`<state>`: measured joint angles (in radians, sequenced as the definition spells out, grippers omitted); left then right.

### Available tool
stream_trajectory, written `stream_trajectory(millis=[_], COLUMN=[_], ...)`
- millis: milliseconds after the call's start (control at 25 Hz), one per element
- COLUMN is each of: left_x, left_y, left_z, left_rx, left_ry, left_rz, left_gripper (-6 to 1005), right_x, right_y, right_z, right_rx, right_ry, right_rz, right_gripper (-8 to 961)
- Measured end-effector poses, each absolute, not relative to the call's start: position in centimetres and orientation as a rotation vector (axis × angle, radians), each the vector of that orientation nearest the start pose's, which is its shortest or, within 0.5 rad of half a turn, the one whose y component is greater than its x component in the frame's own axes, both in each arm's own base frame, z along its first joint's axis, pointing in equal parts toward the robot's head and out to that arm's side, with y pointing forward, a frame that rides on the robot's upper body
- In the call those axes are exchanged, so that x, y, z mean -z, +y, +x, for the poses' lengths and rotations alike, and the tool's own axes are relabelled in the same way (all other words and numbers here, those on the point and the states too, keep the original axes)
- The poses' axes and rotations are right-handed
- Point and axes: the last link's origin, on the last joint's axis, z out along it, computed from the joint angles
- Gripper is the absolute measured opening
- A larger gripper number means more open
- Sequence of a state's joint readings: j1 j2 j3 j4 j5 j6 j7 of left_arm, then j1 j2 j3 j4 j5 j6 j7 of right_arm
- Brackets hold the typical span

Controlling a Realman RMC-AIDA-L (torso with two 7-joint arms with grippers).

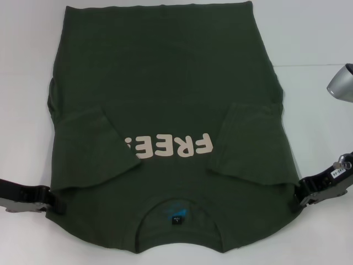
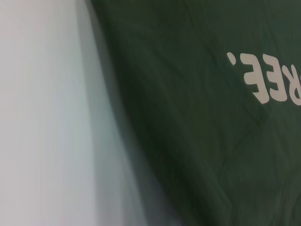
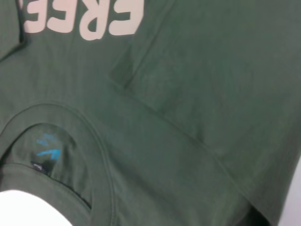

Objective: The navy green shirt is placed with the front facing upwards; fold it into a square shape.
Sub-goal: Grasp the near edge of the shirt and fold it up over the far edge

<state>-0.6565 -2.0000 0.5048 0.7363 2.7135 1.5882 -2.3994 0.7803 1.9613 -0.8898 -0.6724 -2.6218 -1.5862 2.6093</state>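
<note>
The dark olive-green short-sleeved cotton shirt (image 1: pixel 165 110) lay flat on the white table (image 1: pixel 314 33), front up, its ribbed round collar (image 1: pixel 175 232) nearest the robot and its hem at the far edge. Cream "FREE!" lettering (image 1: pixel 168 146) ran across the chest, upside down from the head view. Both sleeves were folded inward over the front, the left one covering part of the lettering's end. A small blue neck label (image 1: pixel 175 216) showed inside the collar.

The left gripper (image 1: pixel 52 200) sat at the shirt's left shoulder edge, low on the table; the right gripper (image 1: pixel 298 194) sat at the right shoulder edge. Each met the fabric at its corner, but whether the jaws were apart or clamped on cloth could not be determined. A grey rounded metal object (image 1: pixel 342 83) stood at the right edge of the head view, well apart from the shirt.
</note>
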Motion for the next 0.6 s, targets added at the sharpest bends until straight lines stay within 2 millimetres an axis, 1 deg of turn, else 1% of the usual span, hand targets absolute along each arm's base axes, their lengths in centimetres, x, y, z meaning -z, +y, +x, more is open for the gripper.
stream_trajectory(millis=[320, 480, 600], left_x=[-4.5, -5.1, -5.5], left_y=[33.1, 32.3, 31.5], left_z=[-31.3, -30.8, -30.5], left_rx=[-0.019, -0.005, -0.010], left_ry=[-1.916, -1.948, -1.983], left_rz=[-2.269, -2.326, -2.373], left_gripper=[28, 28, 28], right_x=[-2.5, -2.8, -2.6], right_y=[36.1, 35.2, 34.1], right_z=[25.8, 25.6, 25.6], right_rx=[0.378, 0.413, 0.450], right_ry=[1.778, 1.769, 1.762], right_rz=[-2.428, -2.494, -2.578], right_gripper=[64, 63, 62])
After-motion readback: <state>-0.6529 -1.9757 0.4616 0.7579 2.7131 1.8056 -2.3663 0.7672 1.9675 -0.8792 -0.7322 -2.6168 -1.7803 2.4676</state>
